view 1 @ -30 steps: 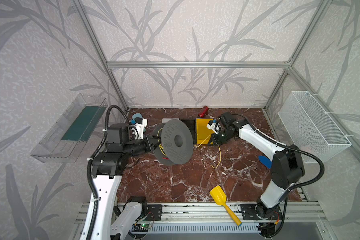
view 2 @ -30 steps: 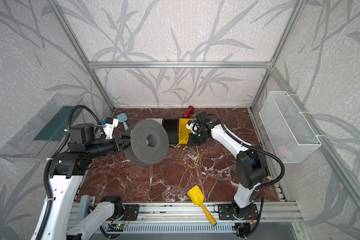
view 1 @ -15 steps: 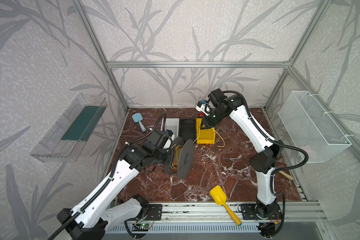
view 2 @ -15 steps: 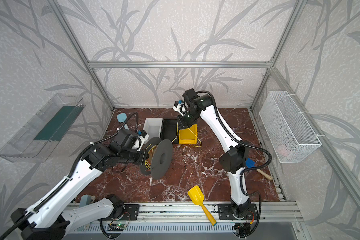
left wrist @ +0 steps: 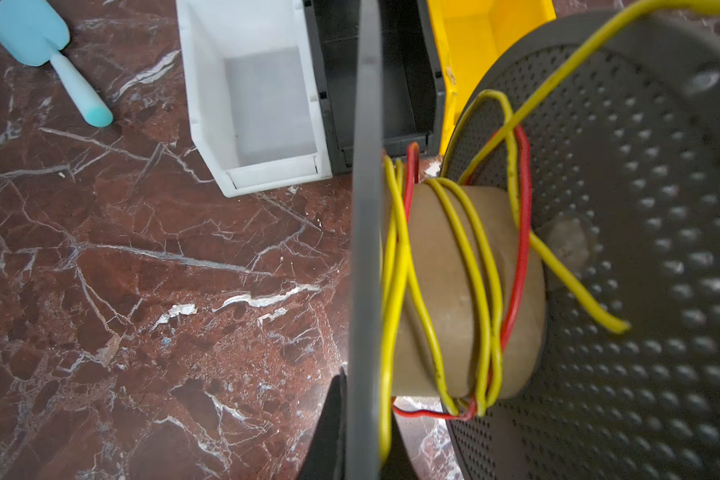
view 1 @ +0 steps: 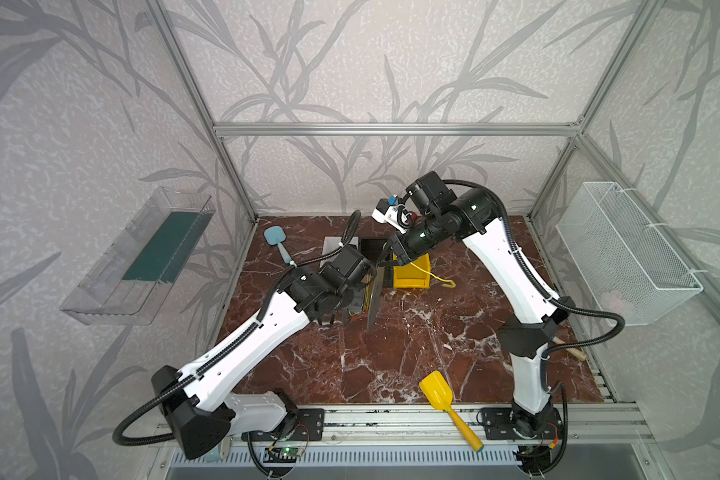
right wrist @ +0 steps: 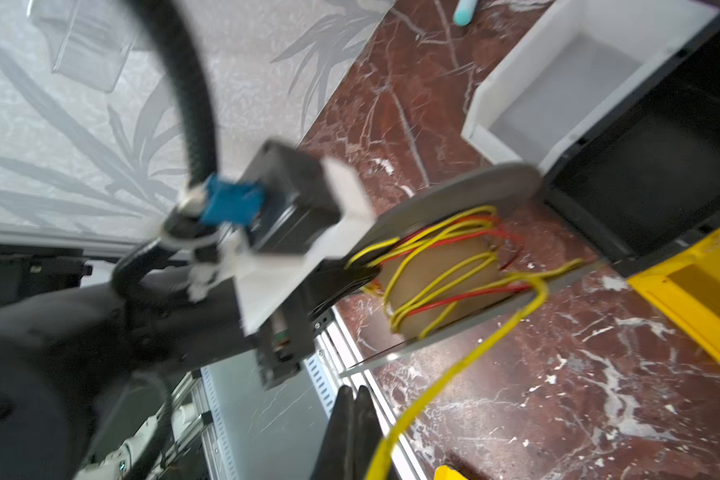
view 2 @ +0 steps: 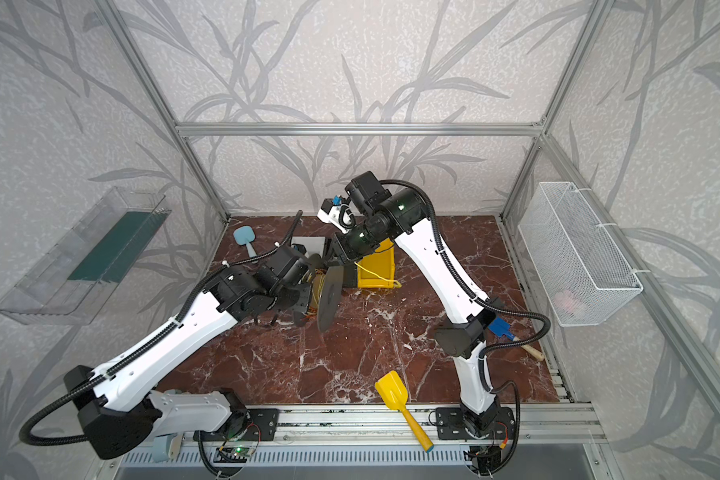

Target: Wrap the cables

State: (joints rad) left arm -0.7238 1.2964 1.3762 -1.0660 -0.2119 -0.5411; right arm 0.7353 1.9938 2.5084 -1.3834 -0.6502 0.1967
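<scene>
A grey spool stands edge-on over the marble floor, its thin flange (view 1: 374, 299) (view 2: 329, 297) upright in both top views. In the left wrist view my left gripper (left wrist: 364, 440) is shut on that thin flange (left wrist: 366, 208). The yellow cable (left wrist: 460, 232) lies in several loose turns on the cardboard core (left wrist: 431, 249), together with a red wire (left wrist: 520, 257). One strand of the cable (right wrist: 454, 370) runs from the core to my right gripper (right wrist: 352, 436), whose fingers are pressed together on it. My right gripper (view 1: 391, 259) hovers just behind the spool. The cable's free end (view 1: 447, 284) trails past the yellow bin.
White bin (view 1: 333, 245), black bin (view 1: 371, 247) and yellow bin (view 1: 412, 278) sit in a row behind the spool. A light blue scoop (view 1: 276, 237) lies back left, a yellow shovel (view 1: 437, 390) at the front edge. A wire basket (view 1: 624, 257) hangs on the right wall, a clear tray (view 1: 142, 257) on the left.
The left arm stretched forward and lowered the spool, turning it from face-on to edge-on. The right arm rose from beside the yellow bin, then moved across towards the spool with the cable.
</scene>
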